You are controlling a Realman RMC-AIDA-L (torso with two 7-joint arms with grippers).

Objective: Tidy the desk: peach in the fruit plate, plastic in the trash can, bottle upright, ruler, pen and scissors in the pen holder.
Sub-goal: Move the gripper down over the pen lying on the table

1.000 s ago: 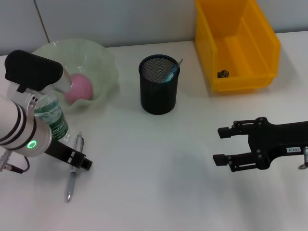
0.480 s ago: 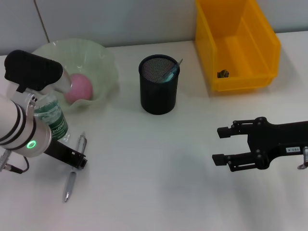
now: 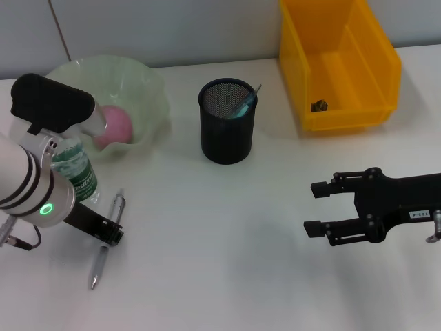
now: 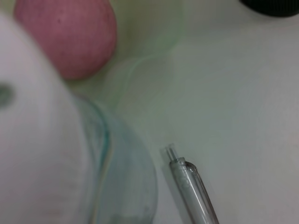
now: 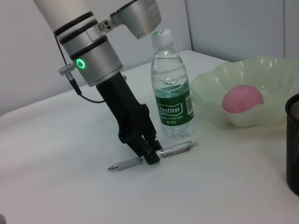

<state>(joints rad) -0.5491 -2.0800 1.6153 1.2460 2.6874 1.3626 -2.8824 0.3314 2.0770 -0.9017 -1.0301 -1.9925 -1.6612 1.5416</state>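
Observation:
The pen (image 3: 103, 252) lies on the white desk (image 3: 207, 227), and my left gripper (image 3: 110, 234) is closing on its middle, low at the tabletop. The right wrist view shows the left gripper closing on the pen (image 5: 175, 149) too. Right behind it the bottle (image 3: 74, 172) stands upright. The peach (image 3: 114, 125) rests in the fruit plate (image 3: 148, 86). A light blue scissors tip (image 3: 242, 105) sticks out of the pen holder (image 3: 227, 134). A small scrap (image 3: 318, 105) lies in the trash can (image 3: 358, 62). The ruler is out of view. My right gripper (image 3: 315, 207) hovers open at the right.
The desk's back edge meets a grey wall behind the fruit plate and trash can. The right arm (image 3: 406, 210) reaches in from the right edge. Bare tabletop lies between the two grippers.
The left gripper's fingers have drawn closer together around the pen, which shifted slightly on the desk. The right arm has not moved.

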